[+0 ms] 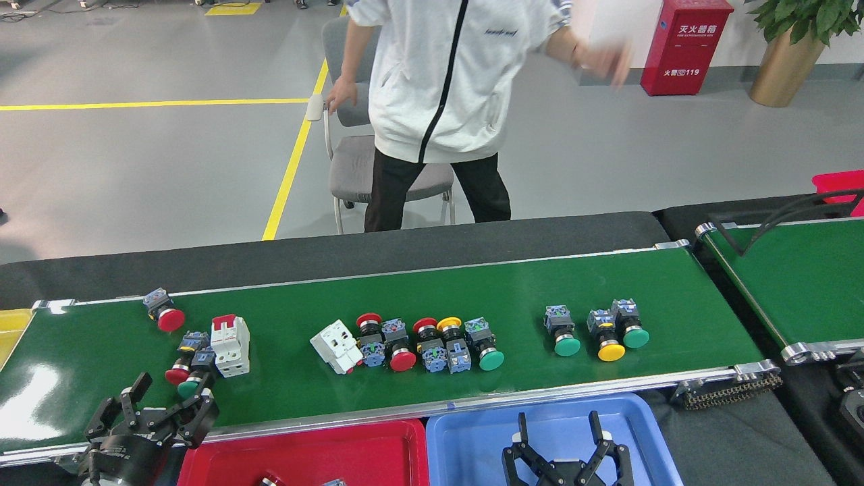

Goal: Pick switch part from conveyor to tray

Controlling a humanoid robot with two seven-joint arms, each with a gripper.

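On the conveyor (378,297) I count 11 push-button switch parts and 2 white circuit breakers. Near the left end lie 1 lone red button (164,312) by the far rail, then 1 red (181,364) and 1 green button (192,379) touching a breaker (229,335). Mid-belt, the second breaker (335,346) heads a touching row of 5: 3 red, 1 yellow, 1 green (484,344). Toward the right end sit 2 green and 1 yellow (607,337). My left end effector (154,417) hangs open and empty over the conveyor's near edge, just beside the green button. My right end effector (560,439) is spread open, empty, over the blue tray (466,445). The red tray (304,452) adjoins it.
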